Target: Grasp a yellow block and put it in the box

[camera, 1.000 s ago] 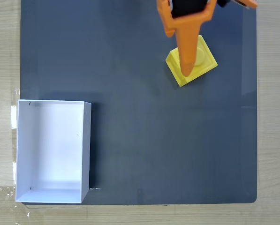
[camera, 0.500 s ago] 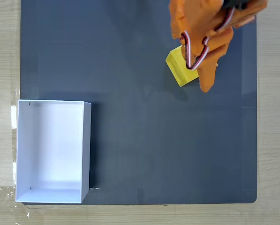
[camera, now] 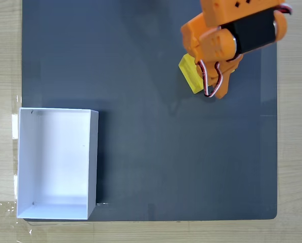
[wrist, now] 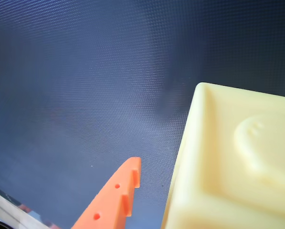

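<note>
In the wrist view, the bright yellow plastic cube with a round stud on top (wrist: pixel 237 157) sits close, one orange finger (wrist: pixel 118 200) just beside its flat side, apart. It looks light, rigid and smooth; grip the opposite flat sides. The orange hand (camera: pixel 211 81) covers it on the dark mat; the gripper is open, but how wide cannot be judged. The white open tray (camera: pixel 57 162) stands well apart.

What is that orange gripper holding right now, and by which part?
Nothing. The gripper sits over the block; one finger is beside it, apparently not touching.
</note>
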{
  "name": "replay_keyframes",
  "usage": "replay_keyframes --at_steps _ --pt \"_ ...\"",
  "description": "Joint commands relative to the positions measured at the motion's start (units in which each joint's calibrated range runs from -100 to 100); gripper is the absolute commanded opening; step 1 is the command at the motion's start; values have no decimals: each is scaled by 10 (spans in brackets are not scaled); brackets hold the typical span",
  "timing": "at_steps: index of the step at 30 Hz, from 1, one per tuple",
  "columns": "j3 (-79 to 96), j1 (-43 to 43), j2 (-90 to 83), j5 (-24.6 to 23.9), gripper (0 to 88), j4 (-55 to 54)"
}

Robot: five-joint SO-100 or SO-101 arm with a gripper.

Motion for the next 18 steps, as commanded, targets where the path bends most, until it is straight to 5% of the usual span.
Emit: replay_keyframes --at_steps 1,11,18 --pt "-15 -1 -3 0 485 -9" --pt "-15 -1 -4 3 207 -45" --pt "-55 8 -78 -1 200 -57"
